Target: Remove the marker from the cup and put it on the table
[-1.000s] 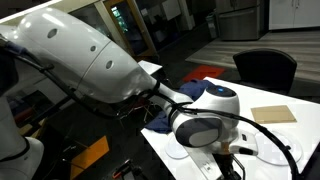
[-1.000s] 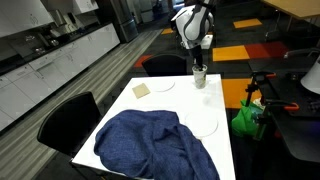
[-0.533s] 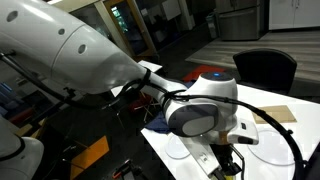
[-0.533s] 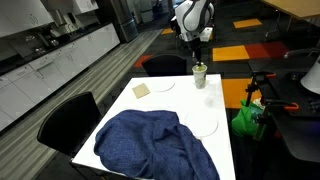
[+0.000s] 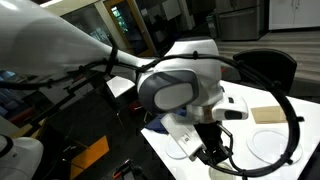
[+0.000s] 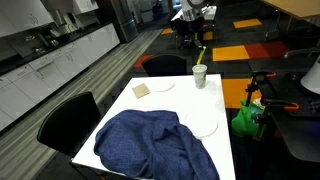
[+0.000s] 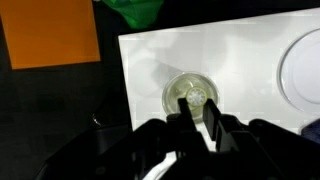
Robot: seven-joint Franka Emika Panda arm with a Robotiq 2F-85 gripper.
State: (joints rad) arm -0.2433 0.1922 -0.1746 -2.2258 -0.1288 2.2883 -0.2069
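The cup [image 6: 199,77] stands near the far edge of the white table [image 6: 225,100]. My gripper [image 6: 198,38] hangs above it, shut on the top of the yellow marker [image 6: 200,57]. The marker hangs tilted, with its lower end at about the cup's rim. In the wrist view my gripper [image 7: 199,110] has its fingers close together. The marker's round end [image 7: 197,96] shows between them, over the cup [image 7: 175,93] with its yellowish-green inside, near the table's corner [image 7: 250,55]. In an exterior view the arm and gripper [image 5: 213,150] partly hide the cup.
A crumpled blue cloth [image 6: 150,145] covers the near half of the table. White plates [image 6: 203,125] [image 6: 160,85] [image 7: 305,65] and a tan square [image 6: 141,89] lie around it. Chairs [image 6: 65,120] stand at the table's edges. A green bag [image 6: 245,118] is beside the table.
My gripper has risen straight up from the cup, drawing the marker up with it. The cup has stayed in place.
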